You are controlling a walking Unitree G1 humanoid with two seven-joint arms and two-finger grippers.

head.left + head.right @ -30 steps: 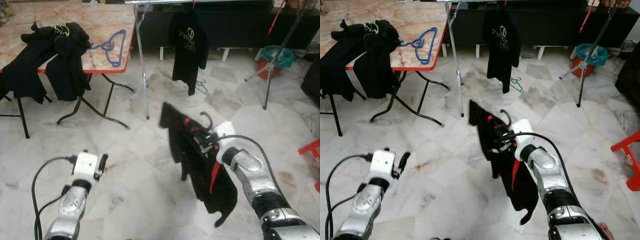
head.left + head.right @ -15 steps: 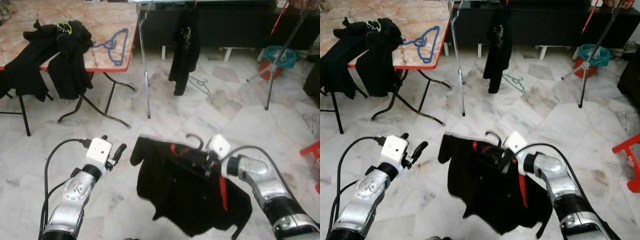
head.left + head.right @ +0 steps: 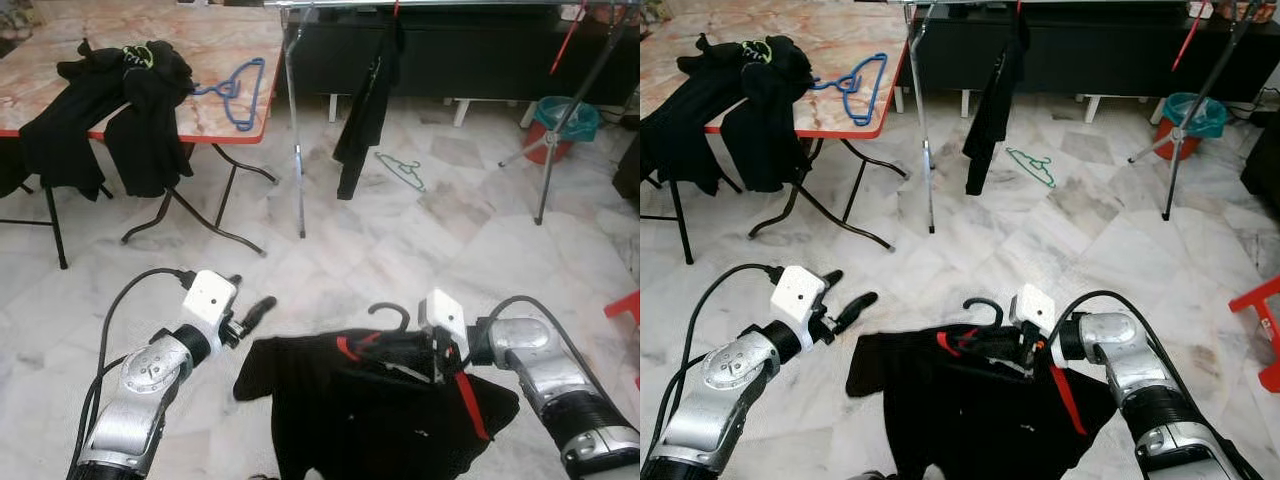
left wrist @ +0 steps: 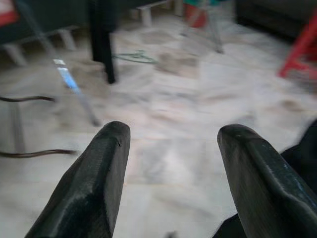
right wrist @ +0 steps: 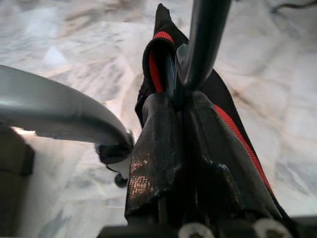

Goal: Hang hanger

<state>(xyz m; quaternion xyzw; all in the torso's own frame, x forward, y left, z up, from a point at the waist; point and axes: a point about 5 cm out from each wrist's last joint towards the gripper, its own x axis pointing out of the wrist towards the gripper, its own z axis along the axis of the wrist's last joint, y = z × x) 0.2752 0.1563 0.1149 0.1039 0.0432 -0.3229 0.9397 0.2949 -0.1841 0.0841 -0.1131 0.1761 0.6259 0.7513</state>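
The black hanger [image 3: 390, 318], carrying a black garment [image 3: 370, 410] with red trim, is held low over the marble floor [image 3: 330, 260], its hook pointing up. The right tool [image 3: 432, 352] is clamped tight on the hanger's neck (fingers pressed together around it). The left tool [image 3: 252, 310] hovers just beside the garment's edge, fingers spread and empty. Beyond stands a clothes rack [image 3: 296, 120] with another dark garment [image 3: 362, 120], beside a surface [image 3: 215, 45] bearing a blue hanger [image 3: 238, 90].

We saw a black shirt [image 3: 370, 400] with red trim on a black hanger [image 3: 392, 318], above a white-and-grey marbled floor [image 3: 420, 250]. The worktop [image 3: 215, 50] was pink marble-patterned with a red edge, carrying black clothes [image 3: 120, 100] and blue hangers [image 3: 238, 88]. A green hanger [image 3: 402, 170] lay beyond.
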